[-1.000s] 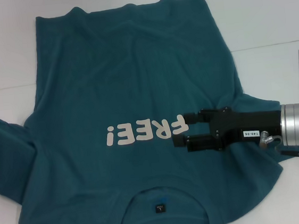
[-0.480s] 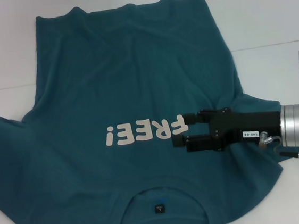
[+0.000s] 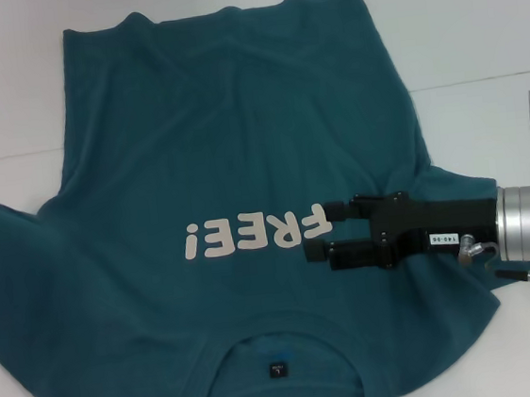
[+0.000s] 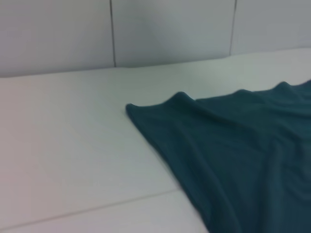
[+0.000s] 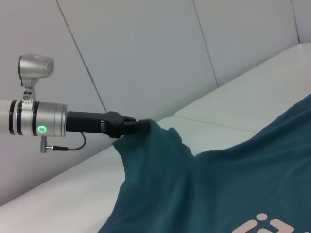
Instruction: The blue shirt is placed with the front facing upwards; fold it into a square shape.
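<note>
The white counter carries the blue shirt, which lies spread with its front upward, the hem at the far side and the neck near the robot. It looks to us like a light and very soft cloth: it will sag and wrinkle wherever it is lifted, and a fold will not stay sharp by itself. We judge that the good places to take it are the edges, meaning the sleeve ends, the shoulders and the hem corners, with a fold pinched flat and not pulled hard.

The right claw is over the chest, just beside the "FREE!" lettering. In the head view its two fingers have cloth beneath them, and in the right wrist view the cloth rises in a peak to a claw tip, which we take for the left claw. So we judge the left claw is clamped on a gathered fold of the shirt, probably the left sleeve.

The left claw is out of the head view. The near edge of the shirt below the neck label is cut off, and so is the left sleeve end. We cannot read the label.
</note>
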You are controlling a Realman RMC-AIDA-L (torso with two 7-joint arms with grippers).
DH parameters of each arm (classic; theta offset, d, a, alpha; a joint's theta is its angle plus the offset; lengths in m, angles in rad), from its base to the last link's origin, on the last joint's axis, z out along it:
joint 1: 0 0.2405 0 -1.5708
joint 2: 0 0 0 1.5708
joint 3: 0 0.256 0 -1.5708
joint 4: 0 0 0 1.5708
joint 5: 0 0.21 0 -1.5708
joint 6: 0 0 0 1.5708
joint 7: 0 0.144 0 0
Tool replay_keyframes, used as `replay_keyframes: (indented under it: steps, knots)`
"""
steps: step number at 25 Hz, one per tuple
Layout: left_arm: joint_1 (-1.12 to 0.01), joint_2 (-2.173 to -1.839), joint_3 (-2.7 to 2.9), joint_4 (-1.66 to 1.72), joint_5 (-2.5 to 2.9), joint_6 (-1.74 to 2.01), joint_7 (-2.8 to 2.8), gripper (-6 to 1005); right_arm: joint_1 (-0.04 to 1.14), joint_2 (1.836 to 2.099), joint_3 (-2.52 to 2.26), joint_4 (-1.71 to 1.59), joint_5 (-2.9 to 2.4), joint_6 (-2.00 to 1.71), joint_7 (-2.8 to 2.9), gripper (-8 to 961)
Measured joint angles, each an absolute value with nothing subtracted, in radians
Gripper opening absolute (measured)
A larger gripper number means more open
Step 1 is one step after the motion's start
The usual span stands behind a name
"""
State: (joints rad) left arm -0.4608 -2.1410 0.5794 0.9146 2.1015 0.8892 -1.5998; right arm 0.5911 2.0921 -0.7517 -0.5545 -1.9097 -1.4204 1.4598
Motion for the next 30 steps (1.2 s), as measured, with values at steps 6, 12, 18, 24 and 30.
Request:
replay_keyframes:
  steps: [6,12,18,24,30]
  knots:
    - [-0.439,-2.162,0.617,0.931,2.102,0.930,-1.623,5,0.592,2.092,-0.752,-0.555,-1.910,-1.422,1.458,883]
    - [-0.434,-2.163,0.631,0.973,2.090,1.116,-1.695,9,0.592,2.092,-0.752,-0.555,-1.910,-1.425,1.457,883]
    - [-0.467,-2.165,0.649,0.960,2.059,1.229,-1.729,12,0.589,2.092,-0.752,-0.555,-1.911,-1.425,1.454,883]
    - [-0.517,-2.165,0.696,0.851,2.025,1.220,-1.732,14,0.583,2.092,-0.753,-0.547,-1.915,-1.425,1.453,883]
    - [-0.542,-2.166,0.688,0.793,2.005,1.206,-1.746,65,0.582,2.092,-0.758,-0.545,-1.916,-1.424,1.453,883]
